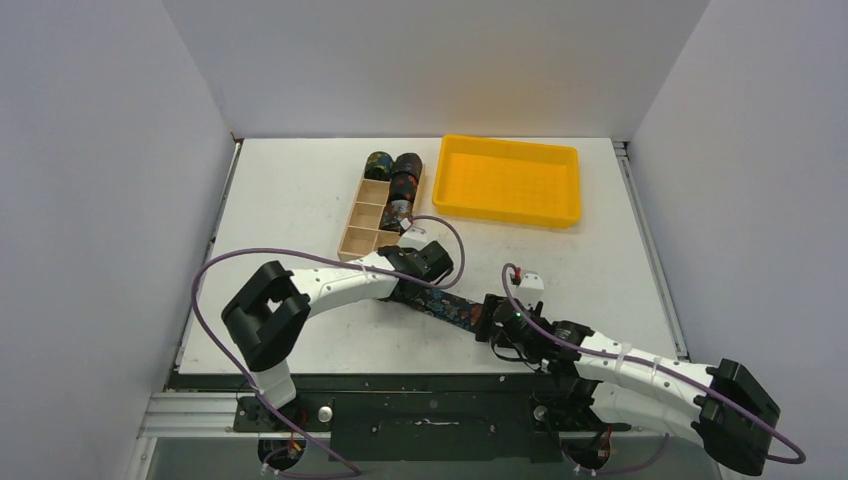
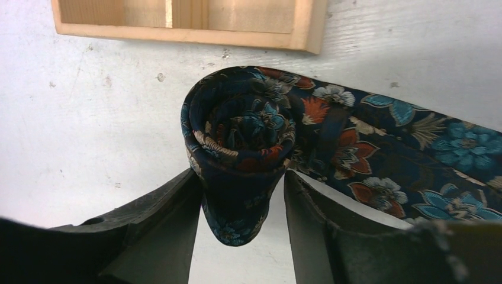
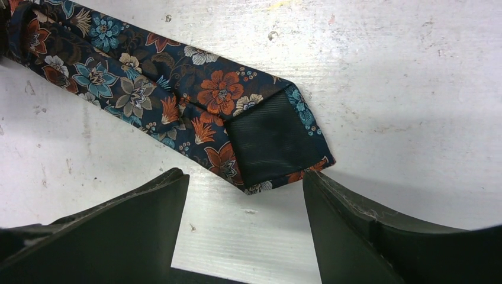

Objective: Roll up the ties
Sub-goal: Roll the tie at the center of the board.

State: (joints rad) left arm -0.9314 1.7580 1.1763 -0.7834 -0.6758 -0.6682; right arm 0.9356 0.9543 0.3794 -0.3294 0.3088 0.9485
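While the left pincer [image 2: 241, 176] stands about half open astride the rolled end [image 2: 237, 127] of the tie [image 1: 452, 307], just in front of the wooden box [image 1: 352, 240], the cloth touches both its fingers. I cannot tell whether it pinches the coil or merely brackets it. From that coil the tie runs flat across the worktop [image 1: 290, 200], away from the box to the right. It ends in its wide tip [image 3: 266, 139], which lies dark lining up. The right pincer [image 3: 244, 176] hangs wide open just short of that tip, holding nothing.

To my eye this is light, limp, rather slippery fabric. The coil will probably spring loose unless it is gripped across its sides, and the flat tip looks best pinched at its edge.

By my count there is one tie part rolled. Four finished rolls [image 1: 405, 172] sit at the box's far end and along its right side. There is one box, one yellow tray [image 1: 510, 143] to the right of it, and two pincers.
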